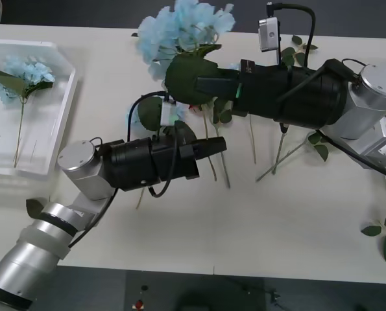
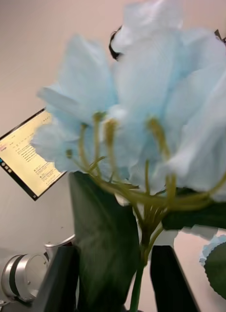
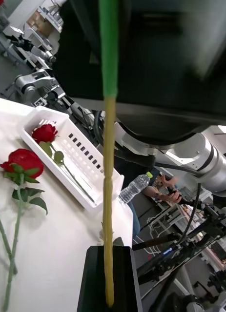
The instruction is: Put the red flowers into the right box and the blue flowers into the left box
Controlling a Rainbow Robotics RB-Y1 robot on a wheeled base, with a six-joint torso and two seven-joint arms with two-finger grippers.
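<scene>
Right gripper: the right gripper (image 1: pixel 180 74) is being held above the middle of the table (image 1: pixel 296 220), its black fingers (image 2: pixel 61 282) opening around the stem of a blue flower (image 1: pixel 180 29).
Held flower: its pale blue head is pointing toward the table's far edge, with a large dark leaf (image 2: pixel 105 234) lying across the fingers.
Left gripper: the left gripper (image 1: pixel 222 146) is being held just below the right arm, its fingers closed on the lower part of a green-and-yellow stem (image 3: pixel 109 161).
Left box: 1 blue flower (image 1: pixel 25 72) is lying in the slotted white tray (image 1: pixel 50 139) at the table's left side.
Right box: 1 red rose (image 3: pixel 44 132) is lying in a white slotted box (image 3: pixel 88 163) at the table's edge.
Loose rose: 1 red rose (image 3: pixel 24 163) is lying on the table just beside that box.
Other stems: several green stems (image 1: pixel 280 155) are lying on the table under the right arm.
Leaf sprig: 1 green sprig (image 1: pixel 384 233) is lying near the right edge.
</scene>
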